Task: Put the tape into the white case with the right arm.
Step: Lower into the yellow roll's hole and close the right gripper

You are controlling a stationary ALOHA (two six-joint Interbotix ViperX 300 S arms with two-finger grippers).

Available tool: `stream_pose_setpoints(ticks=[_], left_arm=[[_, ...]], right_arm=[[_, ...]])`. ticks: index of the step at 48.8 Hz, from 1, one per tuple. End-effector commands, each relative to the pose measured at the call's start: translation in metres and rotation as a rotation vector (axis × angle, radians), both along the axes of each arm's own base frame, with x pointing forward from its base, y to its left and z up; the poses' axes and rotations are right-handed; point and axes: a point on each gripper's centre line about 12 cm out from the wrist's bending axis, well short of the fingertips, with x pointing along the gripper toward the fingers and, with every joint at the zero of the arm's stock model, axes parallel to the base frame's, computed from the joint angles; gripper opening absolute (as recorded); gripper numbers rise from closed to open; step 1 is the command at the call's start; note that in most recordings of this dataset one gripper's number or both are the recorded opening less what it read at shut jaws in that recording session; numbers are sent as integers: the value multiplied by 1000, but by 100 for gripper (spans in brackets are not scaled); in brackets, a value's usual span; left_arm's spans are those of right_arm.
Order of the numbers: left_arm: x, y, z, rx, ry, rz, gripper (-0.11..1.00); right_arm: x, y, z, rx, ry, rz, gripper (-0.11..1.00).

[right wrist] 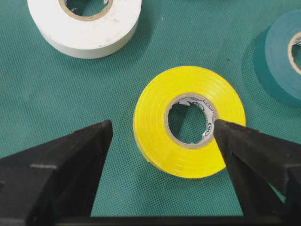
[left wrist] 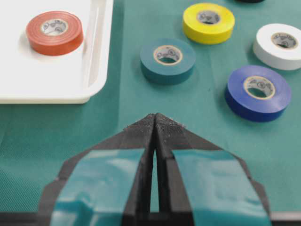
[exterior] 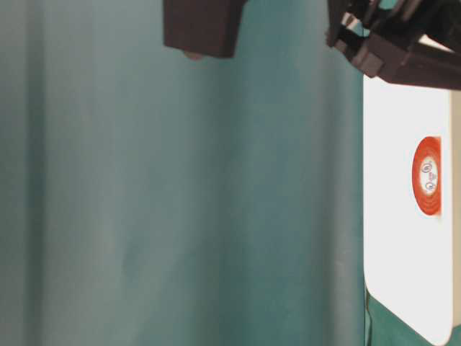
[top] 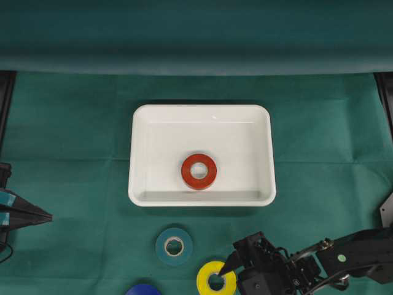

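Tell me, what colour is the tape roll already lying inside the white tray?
Red tape roll; clearest from the left wrist view.

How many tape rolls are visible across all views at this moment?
5. The red roll lies in the white case; the teal roll, yellow roll, blue roll and white roll lie on the green cloth. More may sit off-frame.

The bench (top: 73, 153) is covered in a matt green cloth with a fine woven texture and a few fold creases. The white case (top: 140, 153) looks like glossy, smooth plastic. The yellow tape (right wrist: 188, 120) has a slick vinyl sheen with a papery-looking core, same for the red tape (left wrist: 54, 32). The left hand (left wrist: 154, 117) is matt black with smooth blue strips.
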Motion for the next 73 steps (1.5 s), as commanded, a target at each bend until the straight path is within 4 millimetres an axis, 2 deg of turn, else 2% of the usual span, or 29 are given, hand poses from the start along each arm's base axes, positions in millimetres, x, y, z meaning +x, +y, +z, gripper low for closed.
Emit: stream_pose_setpoints(ticks=[1, 27, 51, 55, 60, 65, 73], left_arm=[[2, 0, 5, -3, -14, 4, 0], [2, 0, 4, -3, -12, 4, 0], [2, 0, 5, -3, -14, 4, 0], [2, 0, 4, -3, -12, 4, 0], [1, 0, 4, -3, -12, 4, 0], [2, 0, 4, -3, -12, 4, 0], [2, 0, 5, -3, -14, 4, 0]], right_arm=[[8, 4, 6, 7, -26, 7, 66], [20, 10, -20, -9, 28, 12, 66], [24, 10, -20, -9, 28, 11, 63], [24, 10, -20, -8, 28, 9, 53], [25, 11, -20, -6, 28, 7, 24], [25, 10, -19, -5, 24, 5, 3], [26, 10, -19, -5, 26, 5, 1]])
